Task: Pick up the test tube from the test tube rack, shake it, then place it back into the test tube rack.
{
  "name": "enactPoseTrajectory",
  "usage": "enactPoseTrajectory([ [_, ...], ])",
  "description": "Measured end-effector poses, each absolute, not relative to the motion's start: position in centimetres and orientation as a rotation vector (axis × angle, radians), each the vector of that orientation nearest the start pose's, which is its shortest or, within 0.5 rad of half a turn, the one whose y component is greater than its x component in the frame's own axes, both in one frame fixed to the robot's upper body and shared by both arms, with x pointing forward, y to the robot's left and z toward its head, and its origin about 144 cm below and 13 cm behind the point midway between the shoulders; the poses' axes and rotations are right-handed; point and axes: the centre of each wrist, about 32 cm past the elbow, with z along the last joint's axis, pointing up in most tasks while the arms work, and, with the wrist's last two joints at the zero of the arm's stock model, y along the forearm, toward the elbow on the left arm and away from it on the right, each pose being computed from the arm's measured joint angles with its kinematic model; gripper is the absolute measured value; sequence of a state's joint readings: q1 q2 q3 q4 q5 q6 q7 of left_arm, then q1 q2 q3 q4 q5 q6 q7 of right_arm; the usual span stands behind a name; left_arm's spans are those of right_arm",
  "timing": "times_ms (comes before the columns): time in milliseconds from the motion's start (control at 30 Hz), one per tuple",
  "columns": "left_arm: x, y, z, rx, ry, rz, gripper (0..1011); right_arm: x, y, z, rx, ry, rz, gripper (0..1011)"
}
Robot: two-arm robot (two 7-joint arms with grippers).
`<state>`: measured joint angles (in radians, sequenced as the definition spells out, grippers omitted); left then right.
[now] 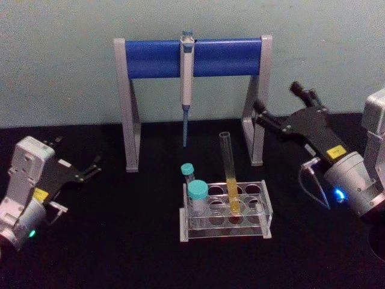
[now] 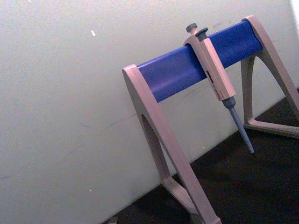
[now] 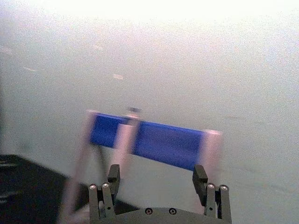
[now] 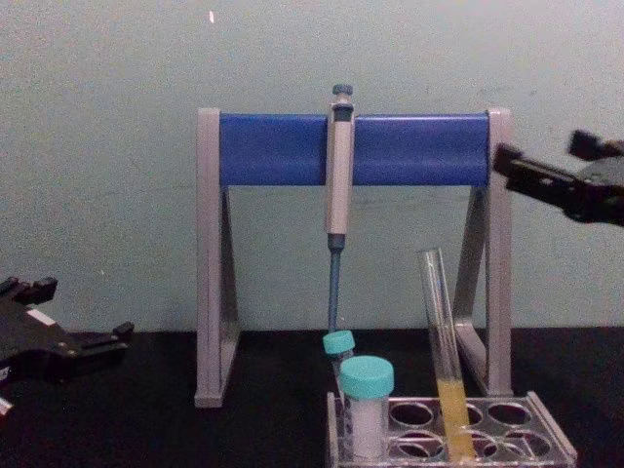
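Test tube (image 1: 229, 174) — yellow liquid — stands in test tube rack (image 1: 265, 211).

Pipette stand (image 1: 192, 57) behind test tube (image 1: 228, 174), vials (image 1: 197, 191) left

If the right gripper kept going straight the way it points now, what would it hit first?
Probably the pipette stand: the right gripper, open, is aimed at its blue bar, well above the test tube. Depth is unclear.

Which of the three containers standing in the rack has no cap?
The test tube: tall, thin, open at the top, with yellow-orange liquid low down. The two teal-capped vials to its left in the test tube rack are shorter and closed.
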<state>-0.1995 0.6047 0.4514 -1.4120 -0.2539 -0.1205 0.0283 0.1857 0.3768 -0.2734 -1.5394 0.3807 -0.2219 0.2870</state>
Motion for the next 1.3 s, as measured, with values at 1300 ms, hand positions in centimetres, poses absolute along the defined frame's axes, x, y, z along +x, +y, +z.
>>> enactPoseTrajectory([
  [1300,48.9,31.0,114.0,0.304,-0.285,1.248,1001,50.9,-26.3,114.8,-0.249,-0.028,-1.412,1000],
])
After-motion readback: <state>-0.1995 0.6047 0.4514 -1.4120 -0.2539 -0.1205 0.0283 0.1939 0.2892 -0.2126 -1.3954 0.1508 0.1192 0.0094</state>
